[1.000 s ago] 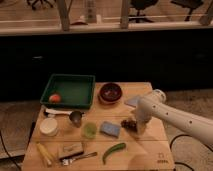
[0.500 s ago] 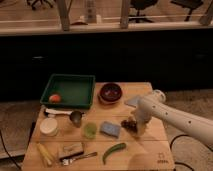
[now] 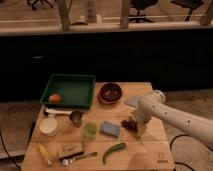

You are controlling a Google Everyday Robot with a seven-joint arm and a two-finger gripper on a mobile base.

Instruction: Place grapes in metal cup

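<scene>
Wooden table (image 3: 152, 150). Gripper (image 3: 136, 128) points down over the right half, at the grapes (image 3: 129, 122); whether it grasps them or has released them, cannot tell. Grapes sit just right of the blue sponge (image 3: 109, 129). Metal cup (image 3: 76, 117) stands upright, well apart to the left, below the green tray (image 3: 70, 77), near the green cup (image 3: 89, 130).

Wooden table (image 3: 150, 150) with the gripper (image 3: 136, 128) down at the grapes (image 3: 128, 122) right of centre, beside a blue sponge (image 3: 109, 129); the metal cup (image 3: 76, 117) stands well apart to the left, just below a green tray (image 3: 70, 79) holding an orange fruit (image 3: 55, 98).
</scene>
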